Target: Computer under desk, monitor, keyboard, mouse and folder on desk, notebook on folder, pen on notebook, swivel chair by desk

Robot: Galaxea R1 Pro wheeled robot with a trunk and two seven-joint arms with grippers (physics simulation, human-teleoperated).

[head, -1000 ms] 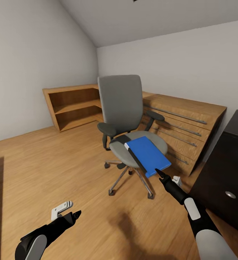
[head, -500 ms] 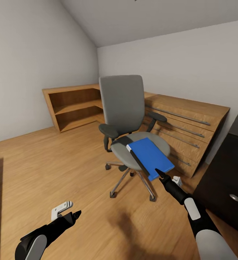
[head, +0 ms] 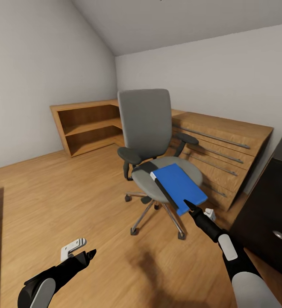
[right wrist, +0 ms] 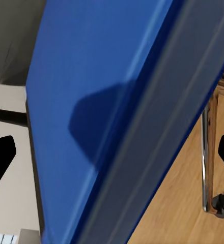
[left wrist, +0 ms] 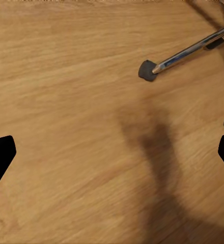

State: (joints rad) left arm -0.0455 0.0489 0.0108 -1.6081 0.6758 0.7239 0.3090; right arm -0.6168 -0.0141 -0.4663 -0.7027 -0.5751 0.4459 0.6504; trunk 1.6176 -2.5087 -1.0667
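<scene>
The grey swivel chair (head: 146, 128) stands mid-room on the wood floor. A bright blue folder (head: 178, 185) lies tilted on its seat, jutting past the front edge. My right gripper (head: 188, 206) is at the folder's near corner. In the right wrist view the folder (right wrist: 91, 101) is close up, its dark edge running between the spread fingertips (right wrist: 1, 157) of the open right gripper (right wrist: 112, 157). My left gripper (head: 89, 256) hangs low over the floor. It is open and holds nothing (left wrist: 112, 157). The black desk's drawer unit (head: 265, 205) is at the right edge.
Low light-wood cabinets line the far walls: an open shelf (head: 87, 124) at the left and a drawer unit (head: 220, 145) behind the chair. One spoke and caster (left wrist: 148, 70) of the chair's base lie ahead of the left gripper. Bare floor stretches to the left.
The whole head view has shifted slightly, so the chair and desk sit a little further right in the picture. Both arms keep their places in the frame.
</scene>
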